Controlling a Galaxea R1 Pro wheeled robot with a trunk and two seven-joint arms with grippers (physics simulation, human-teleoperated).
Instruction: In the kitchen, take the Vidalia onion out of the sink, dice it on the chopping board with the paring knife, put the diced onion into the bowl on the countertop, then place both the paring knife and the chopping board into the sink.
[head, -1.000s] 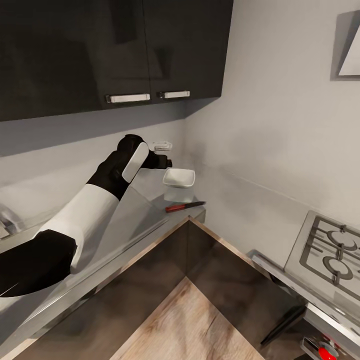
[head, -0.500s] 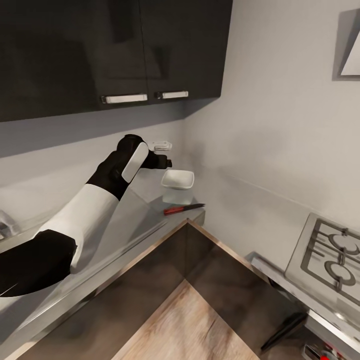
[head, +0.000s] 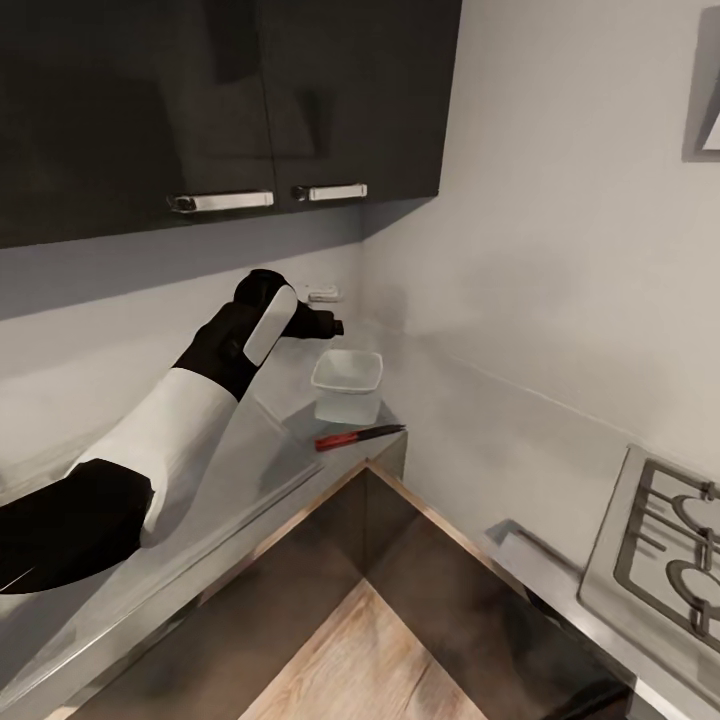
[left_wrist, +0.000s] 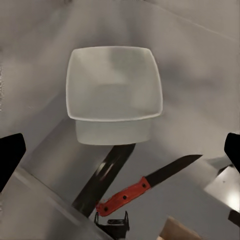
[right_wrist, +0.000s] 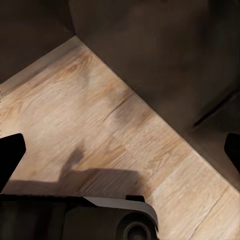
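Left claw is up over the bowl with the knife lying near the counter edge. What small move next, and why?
Probably lower the left claw toward the paring knife's red handle. Its fingertips stand wide apart with nothing between them, the bowl looks empty, and the knife lies flat on the countertop beside the bowl, so the tool seems the nearest useful pickup.

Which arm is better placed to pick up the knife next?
Left. Its gripper hangs open above the counter, over the bowl and red-handled knife. The right wrist view looks at wood floor.
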